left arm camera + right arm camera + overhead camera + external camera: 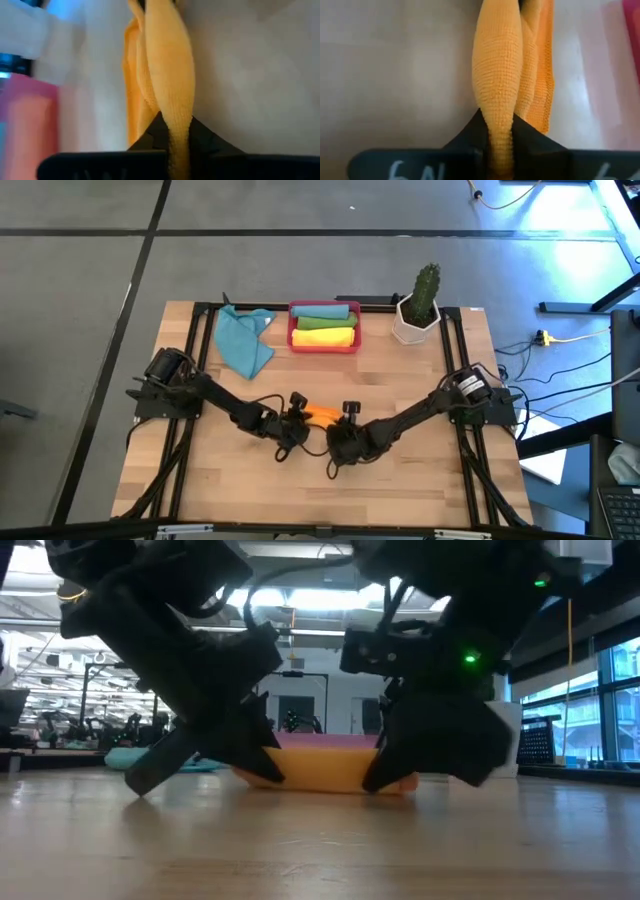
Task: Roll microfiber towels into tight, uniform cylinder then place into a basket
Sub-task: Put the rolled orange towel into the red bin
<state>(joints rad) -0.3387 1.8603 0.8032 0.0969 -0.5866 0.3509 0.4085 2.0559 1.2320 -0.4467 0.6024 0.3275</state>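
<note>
Orange towel (322,415) lies mid-desk, pinched at its ends by left end effector (297,412) and right end effector (345,420), both closed on it; rolling step done, next needs synchronized lifting, then transfer to far red basket (324,343).

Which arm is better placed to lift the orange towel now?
Neither clearly. The left gripper and right gripper each pinch one end of the orange towel at mid-table, so lifting likely needs both together.
</note>
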